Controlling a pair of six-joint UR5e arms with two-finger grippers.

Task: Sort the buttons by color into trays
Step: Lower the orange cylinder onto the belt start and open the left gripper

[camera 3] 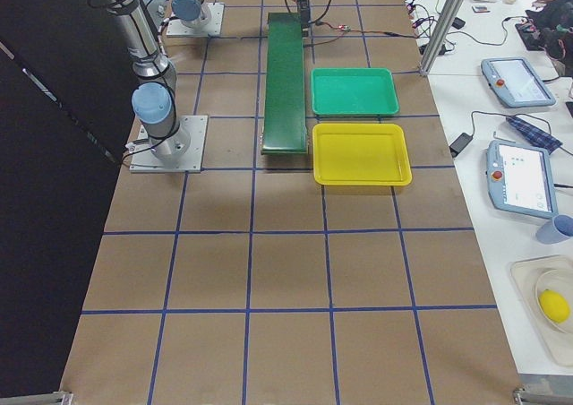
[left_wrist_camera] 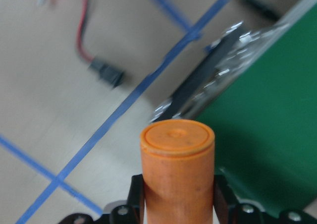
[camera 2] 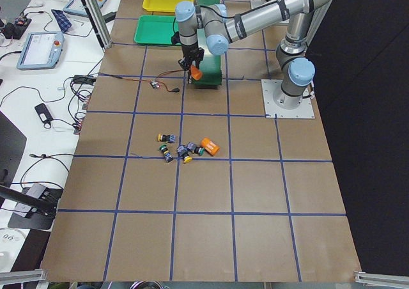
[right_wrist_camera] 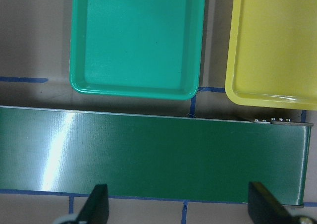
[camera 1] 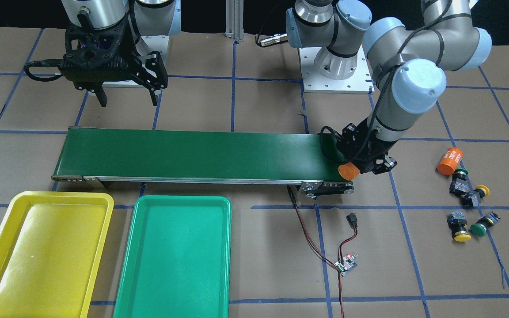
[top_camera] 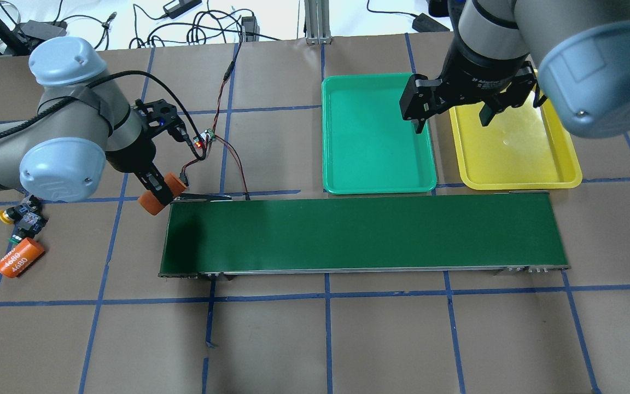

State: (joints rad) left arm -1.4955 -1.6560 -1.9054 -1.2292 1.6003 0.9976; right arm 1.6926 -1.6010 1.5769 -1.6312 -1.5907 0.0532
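Note:
Four buttons lie loose on the paper past the belt's end: a green one [camera 1: 461,172], a yellow one [camera 1: 480,192], another yellow one [camera 1: 460,233] and another green one [camera 1: 480,227]. In the overhead view the left arm hides most of them; one yellow cap [top_camera: 4,216] shows. My left gripper [camera 1: 355,169] is shut on an orange cylinder [left_wrist_camera: 177,174] at the belt's end [top_camera: 156,200]. My right gripper [top_camera: 451,123] is open and empty, above the conveyor belt. Both trays hold nothing.
The long dark green conveyor belt [top_camera: 364,232] runs across the table in front of the trays. A second orange cylinder [camera 1: 450,161] lies beside the buttons. A small controller board [camera 1: 346,264] with red and black wires lies near the belt's end.

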